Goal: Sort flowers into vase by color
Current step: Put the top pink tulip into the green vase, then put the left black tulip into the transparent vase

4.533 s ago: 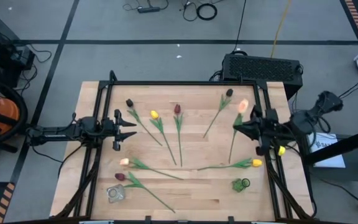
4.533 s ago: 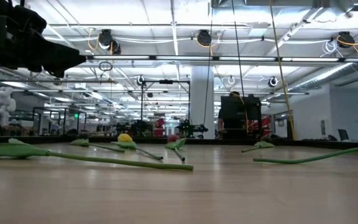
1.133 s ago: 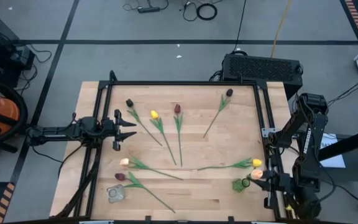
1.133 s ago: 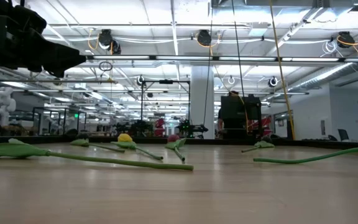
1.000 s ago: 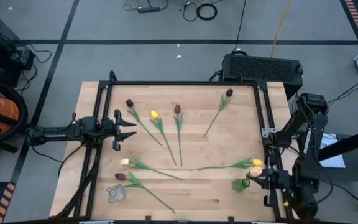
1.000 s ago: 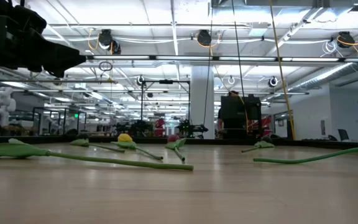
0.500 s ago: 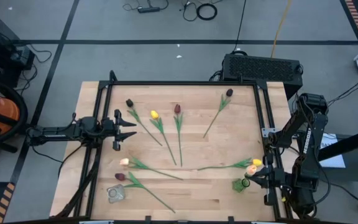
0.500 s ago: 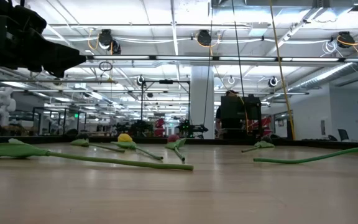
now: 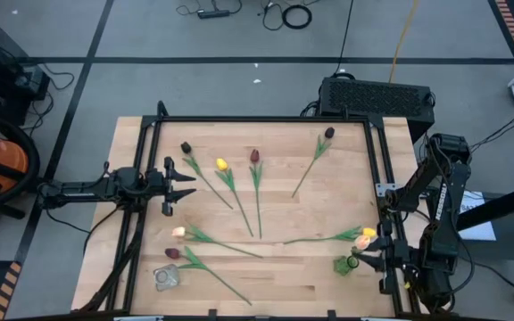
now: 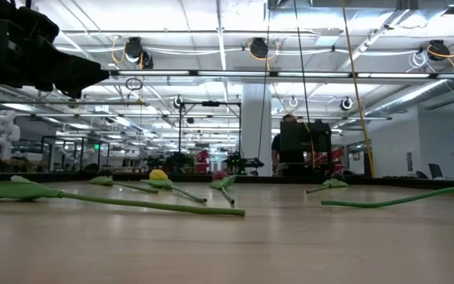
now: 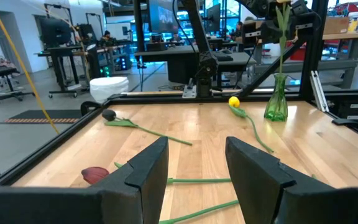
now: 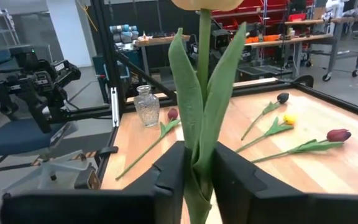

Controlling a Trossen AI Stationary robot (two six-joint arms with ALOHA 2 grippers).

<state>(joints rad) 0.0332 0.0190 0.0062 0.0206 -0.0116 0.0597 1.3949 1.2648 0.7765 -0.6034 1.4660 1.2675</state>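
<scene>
A peach tulip [image 9: 361, 242] stands upright at the table's near right corner, its stem [image 11: 281, 56] reaching down into the green vase [image 9: 344, 265]. My right gripper [image 9: 367, 254] is opening around it above the vase. The other flowers lie flat on the wood: a yellow one [image 9: 368, 233] beside the vase, dark, yellow and maroon ones [image 9: 254, 156] farther off, and a peach one [image 9: 178, 232] and a maroon one [image 9: 172, 253] near left. At the left edge my left gripper [image 9: 188, 185] hangs open, holding nothing. My right gripper's two fingers are parting around the peach tulip's leaves and stem [image 12: 197, 149], well below the head. The fingers reach in level from the table's right side, across the stem. The tulip stands upright, its lower end inside the green vase [image 11: 276, 106].
A clear glass vase [image 9: 166, 277] stands at the near left corner. A black frame [image 9: 257, 119] runs around the table top. The middle of the near half is bare wood [image 9: 284, 276]. Workbenches and a person show in the room beyond.
My right gripper has turned at the wrist and come down and toward the table's near side, to above the green vase. The peach tulip's head has moved well toward the table's near side.
</scene>
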